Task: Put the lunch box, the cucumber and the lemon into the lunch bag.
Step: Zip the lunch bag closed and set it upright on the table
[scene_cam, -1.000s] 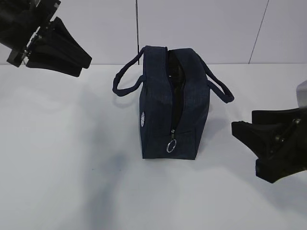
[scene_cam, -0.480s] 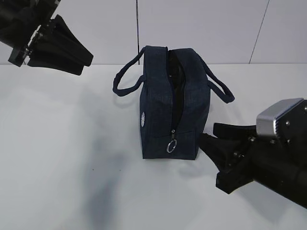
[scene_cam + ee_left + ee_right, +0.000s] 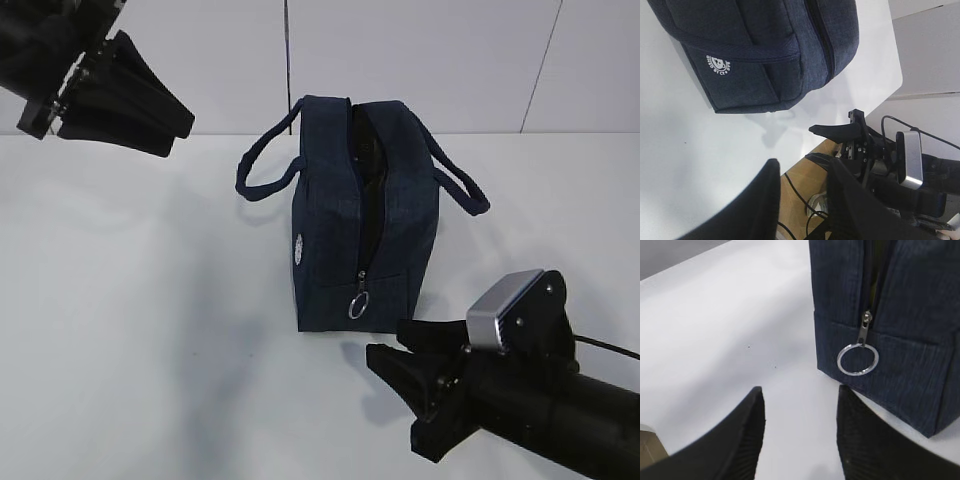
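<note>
The dark navy lunch bag (image 3: 365, 235) stands upright mid-table, its zipper open along the top and down the near end. The silver ring pull (image 3: 357, 305) hangs low on that end. My right gripper (image 3: 385, 342) is open and empty, low over the table just in front of and right of the ring pull (image 3: 858, 359); its fingertips (image 3: 755, 400) are apart from the bag (image 3: 910, 315). My left gripper (image 3: 175, 125) is open and empty, high at the far left, looking down on the bag's logo side (image 3: 717, 64). The lunch box, cucumber and lemon are out of view.
The white table (image 3: 150, 330) ends at a grey wall behind the bag. The bag's two loop handles (image 3: 262, 165) stick out left and right. In the left wrist view the table's edge (image 3: 892, 85), cables and the right arm (image 3: 880, 155) show beyond it.
My right arm has swung in from the right edge, leftward and down to the table in front of the bag's zipper end. The left arm and the bag have not moved.
</note>
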